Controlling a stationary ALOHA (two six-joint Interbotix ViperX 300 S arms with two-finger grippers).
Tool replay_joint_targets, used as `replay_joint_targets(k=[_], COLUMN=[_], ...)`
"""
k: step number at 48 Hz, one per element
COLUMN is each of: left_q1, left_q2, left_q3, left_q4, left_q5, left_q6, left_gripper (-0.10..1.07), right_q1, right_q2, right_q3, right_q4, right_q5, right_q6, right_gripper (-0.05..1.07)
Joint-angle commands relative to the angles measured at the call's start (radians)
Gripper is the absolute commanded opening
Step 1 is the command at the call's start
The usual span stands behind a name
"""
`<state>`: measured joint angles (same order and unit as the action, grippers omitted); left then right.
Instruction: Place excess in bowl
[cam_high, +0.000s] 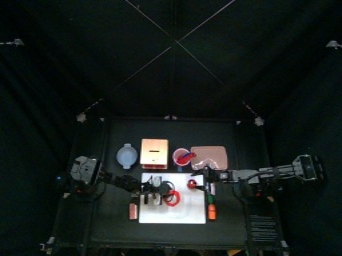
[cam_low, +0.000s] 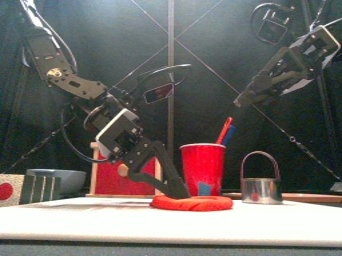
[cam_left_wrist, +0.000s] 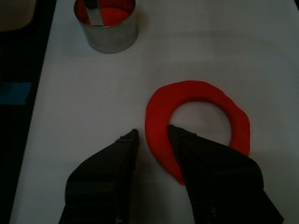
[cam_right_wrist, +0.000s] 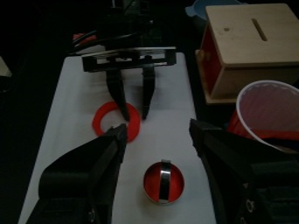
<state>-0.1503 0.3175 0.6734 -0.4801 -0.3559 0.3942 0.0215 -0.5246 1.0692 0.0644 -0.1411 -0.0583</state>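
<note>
**Left jaws straddling the red ring on the white board**

Front of table, nearest: the red ring (cam_low: 191, 203) lies flat on the white board (cam_low: 160, 222), roughly mid-board. In the left wrist view it reads as an open loop (cam_left_wrist: 201, 118), one side of it running between the two jaws.

On it: left gripper (cam_low: 171, 187) is angled down onto the ring's left side. One jaw is inside the loop, one outside; jaws are widely parted around the band, and they have not clamped on it. The right wrist view shows the same: two black jaws (cam_right_wrist: 128, 98) meeting the ring (cam_right_wrist: 117, 121) at its right edge.

Just behind the ring: red cup (cam_low: 203, 168), upright, with two sticks standing in it. Beside it to the right, a small metal cup (cam_low: 261, 180) with a handle arching over it.

Further back, left side: wooden box (cam_right_wrist: 251, 48) with a slot in its top.

Above, right: right gripper (cam_right_wrist: 158, 144) hangs clear of the board, jaws spread wide, nothing between them.
</note>
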Motion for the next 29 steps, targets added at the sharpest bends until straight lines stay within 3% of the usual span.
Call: replay_joint_targets(k=[1, 15, 29], left_q1=[0.0, -0.003, 0.017], left_q2=[-0.02, -0.058, -0.316], left_q3=[-0.011, -0.012, 0.04], left_q4=[0.0, 0.02, 0.071], left_q5=[0.017, 0.015, -0.046], left_q6=[0.002, 0.005, 0.005], left_gripper=[0.7, 0.6, 0.61], right_q1=[0.002, 0.002, 0.002], right_q2=[-0.006, -0.008, -0.012], right_q3=[-0.009, -0.009, -0.009], right_q4=[0.0, 0.002, 0.002], right_q5=[-0.009, -0.009, -0.006], right_q6=[0.002, 0.002, 0.002], right_gripper=[0.91, 0.91, 0.91])
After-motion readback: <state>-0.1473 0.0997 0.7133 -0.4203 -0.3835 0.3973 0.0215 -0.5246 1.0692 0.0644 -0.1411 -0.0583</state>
